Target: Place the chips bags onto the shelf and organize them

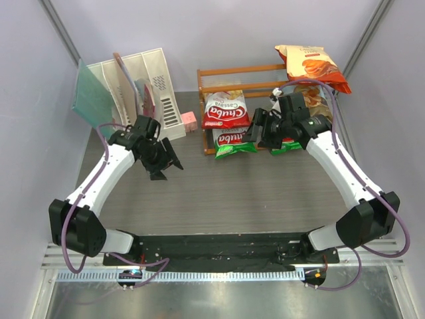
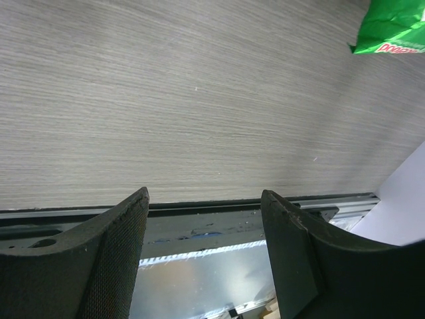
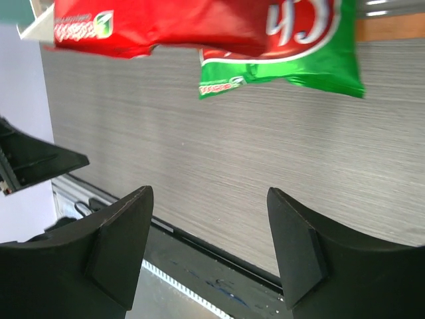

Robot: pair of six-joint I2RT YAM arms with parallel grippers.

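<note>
Closest to the lenses: black fingers of the left tool (image 2: 204, 191) and the right tool (image 3: 209, 189), spread apart on both, clamped on nothing. Beneath, grey tabletop (image 1: 219, 193), carrying the wooden shelf (image 1: 229, 72). On the shelf's top right end, cream/orange-red bag (image 1: 311, 65); leaning on the shelf's front, red bag (image 1: 224, 109); at the shelf's foot, red-and-green bag (image 1: 234, 143); by the shelf's right foot, green bag (image 1: 289, 145), half hidden under the right tool. Likely step: picking that green bag. Come down square over it, pinch the sealed edge rather than the puffed belly, lift gently, spare the bags leaning on the shelf.
</note>
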